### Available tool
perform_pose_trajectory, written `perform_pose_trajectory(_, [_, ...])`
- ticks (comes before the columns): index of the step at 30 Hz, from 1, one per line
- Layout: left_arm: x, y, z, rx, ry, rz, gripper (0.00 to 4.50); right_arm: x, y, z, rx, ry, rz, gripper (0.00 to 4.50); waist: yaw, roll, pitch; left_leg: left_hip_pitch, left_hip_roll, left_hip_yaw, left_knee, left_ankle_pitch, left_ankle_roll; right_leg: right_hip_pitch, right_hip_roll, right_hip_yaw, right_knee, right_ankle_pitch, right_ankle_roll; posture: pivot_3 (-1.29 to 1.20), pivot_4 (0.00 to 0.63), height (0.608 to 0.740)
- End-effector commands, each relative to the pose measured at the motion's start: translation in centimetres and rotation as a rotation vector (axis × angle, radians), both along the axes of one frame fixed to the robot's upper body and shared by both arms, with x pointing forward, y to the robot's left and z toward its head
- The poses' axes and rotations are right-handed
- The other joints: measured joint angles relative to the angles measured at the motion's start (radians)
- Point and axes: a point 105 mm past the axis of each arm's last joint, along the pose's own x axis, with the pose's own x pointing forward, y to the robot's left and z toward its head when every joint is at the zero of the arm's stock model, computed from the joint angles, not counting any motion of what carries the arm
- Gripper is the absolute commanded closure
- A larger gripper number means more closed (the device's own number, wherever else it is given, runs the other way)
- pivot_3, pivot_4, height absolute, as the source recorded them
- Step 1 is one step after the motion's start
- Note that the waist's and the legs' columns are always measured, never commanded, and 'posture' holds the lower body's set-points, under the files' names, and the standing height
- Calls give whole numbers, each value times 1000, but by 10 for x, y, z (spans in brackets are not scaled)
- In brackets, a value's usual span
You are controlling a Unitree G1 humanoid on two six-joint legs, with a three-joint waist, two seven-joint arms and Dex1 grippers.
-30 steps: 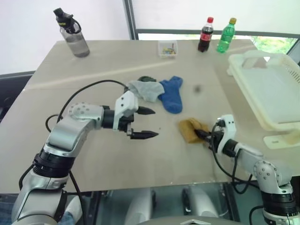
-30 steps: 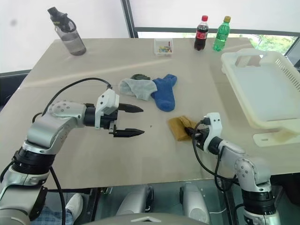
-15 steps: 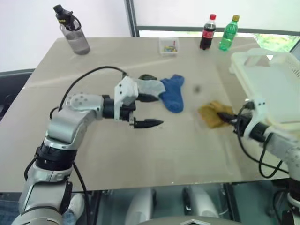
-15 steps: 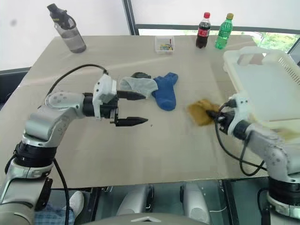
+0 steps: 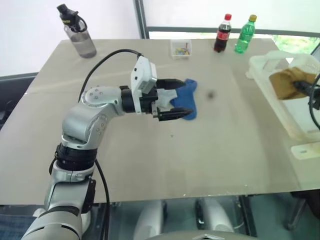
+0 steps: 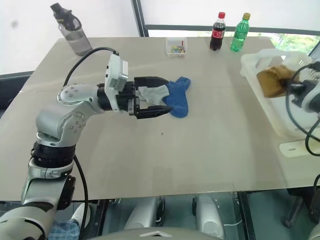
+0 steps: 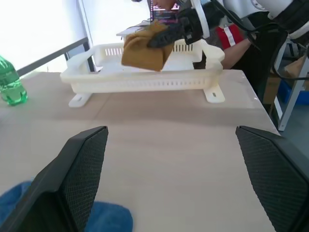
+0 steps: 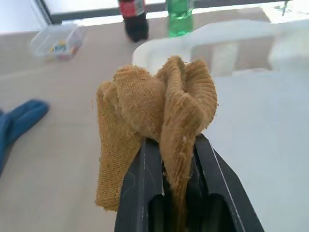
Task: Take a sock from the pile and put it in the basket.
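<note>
I have the mustard-yellow knit sock (image 8: 159,125) pinched in my right gripper (image 8: 169,193), the two black fingers shut tight on a bunched fold of it. It hangs over the far left part of the large cream-white slotted plastic basket (image 6: 280,125), at the table's right edge. It looks light, soft and limp: it droops and crumples around the fingers, so I judge it will fall freely once I let go, though loose knit could snag on a fingertip. A pinch on a thick fold, as now, seems the safest hold.

My left gripper (image 6: 159,96) stands wide with nothing in it, pointing across the table just over the rest of the pile (image 6: 167,96): a pale grey sock (image 6: 152,93) and a bright blue sock (image 6: 178,98) lying touching each other on the beige tabletop (image 6: 165,160).

Along the far edge stand a grey water bottle with a black cap (image 6: 70,36), a small clear box of coloured bits (image 6: 175,47), a dark cola bottle with a red cap (image 6: 217,32) and a green bottle (image 6: 239,35), all well apart from the basket. Nothing lies between the sock and the basket's inside; only the basket's rim sits close below my hand.
</note>
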Motion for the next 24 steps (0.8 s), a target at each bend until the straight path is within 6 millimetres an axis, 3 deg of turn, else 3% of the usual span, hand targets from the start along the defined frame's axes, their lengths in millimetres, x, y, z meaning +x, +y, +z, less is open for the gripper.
perform_pose_trajectory(1, [-4,-3,9,-6,-45,-22,0,-1,-23,25,-16,-76,-110,4462,-1,0,0,0,0,0,0,0,0,0,0,0,0,0,0,0,150,740])
perform_pose_trajectory(5, [-5,-5,8,-12,-44,-28,0,7,-47,5,-114,5,-245,4462,8,0,0,0,0,0,0,0,0,0,0,0,0,0,0,0,150,740])
perform_pose_trajectory(6, [-5,-5,8,-13,-43,-28,0,8,-49,1,-122,20,-257,4057,9,0,0,-1,-1,0,1,0,0,0,-1,0,0,0,0,0,150,740])
perform_pose_trajectory(7, [-5,-5,7,-13,-43,-28,0,9,-49,-5,-132,39,-259,4057,8,0,0,-1,-1,0,1,0,0,0,-1,0,-1,0,0,0,150,740])
perform_pose_trajectory(10, [-6,-4,6,-11,-42,-27,0,9,-50,-14,-153,72,-256,2511,5,2,1,-1,0,1,1,0,0,0,-1,0,0,0,0,0,150,740])
perform_pose_trajectory(12, [-6,-4,6,-11,-41,-26,0,7,-55,-16,-181,83,-276,2014,6,2,1,-1,0,1,1,0,0,0,-1,0,0,0,0,0,150,740])
perform_pose_trajectory(16, [-5,-2,3,-3,-40,-19,0,4,-64,-10,-227,61,-315,2014,6,2,1,0,-1,1,1,0,0,0,-1,1,0,0,0,0,150,740])
perform_pose_trajectory(24, [-3,4,0,2,-36,11,0,-2,-54,13,-266,-72,-256,2014,6,2,1,0,0,1,1,0,0,0,-1,0,1,0,0,0,150,740])
